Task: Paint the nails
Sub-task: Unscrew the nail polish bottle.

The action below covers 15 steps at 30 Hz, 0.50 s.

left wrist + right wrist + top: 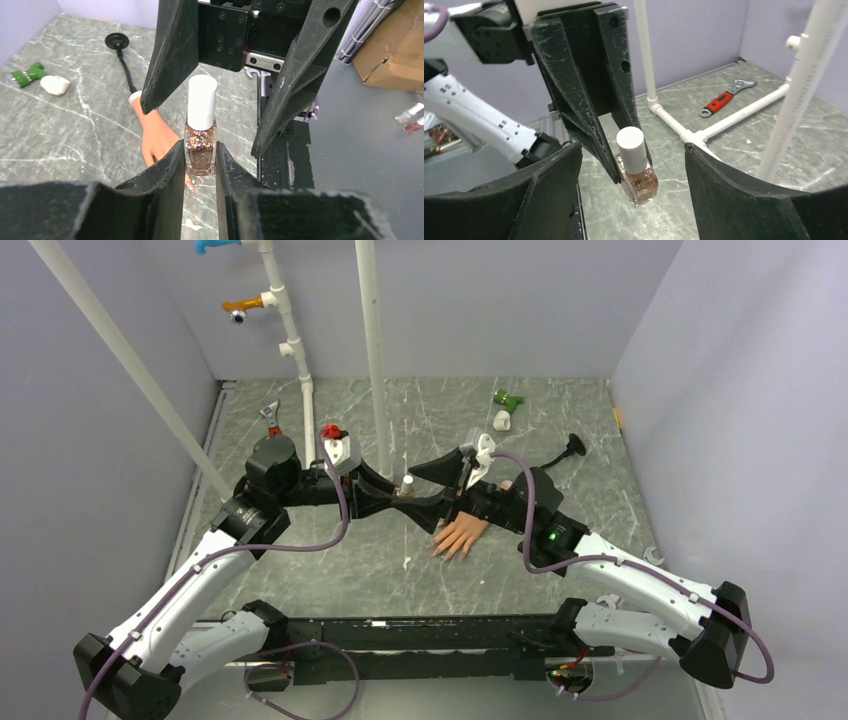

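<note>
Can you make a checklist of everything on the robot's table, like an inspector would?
Surface: grey marbled table, a few white specks.
Job's things: fake hand lies flat, nails too small to judge; glitter polish bottle with white cap on.
Clutter: red-handled wrench, small green thing, white lump, black plug on a cord.
Grippers: left gripper shut on the bottle; right gripper open around the cap.
Cables: purple cables loop along both arms.
Surroundings: white pipes, lilac walls, cardboard box off the table.
</note>
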Each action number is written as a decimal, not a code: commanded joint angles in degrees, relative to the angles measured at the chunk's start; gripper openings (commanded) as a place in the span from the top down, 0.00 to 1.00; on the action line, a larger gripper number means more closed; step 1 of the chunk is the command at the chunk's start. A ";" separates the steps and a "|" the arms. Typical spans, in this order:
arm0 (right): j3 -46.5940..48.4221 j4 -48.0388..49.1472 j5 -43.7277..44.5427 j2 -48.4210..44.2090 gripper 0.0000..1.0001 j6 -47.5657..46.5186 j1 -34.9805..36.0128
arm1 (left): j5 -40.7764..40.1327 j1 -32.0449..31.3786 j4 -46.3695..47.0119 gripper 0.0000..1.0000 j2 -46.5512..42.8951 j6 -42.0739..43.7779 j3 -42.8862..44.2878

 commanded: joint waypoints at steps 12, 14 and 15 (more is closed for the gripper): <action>7.46 -3.08 18.32 -0.05 0.35 5.95 1.63 | -11.91 0.13 2.52 1.00 -1.40 -1.84 1.37; 8.56 -3.50 22.09 0.99 0.37 6.27 2.19 | -12.94 0.06 2.30 1.00 -1.42 -2.10 1.46; 9.37 -4.10 24.22 1.66 0.39 6.47 2.46 | -13.84 0.11 2.34 1.00 -1.59 -2.24 1.38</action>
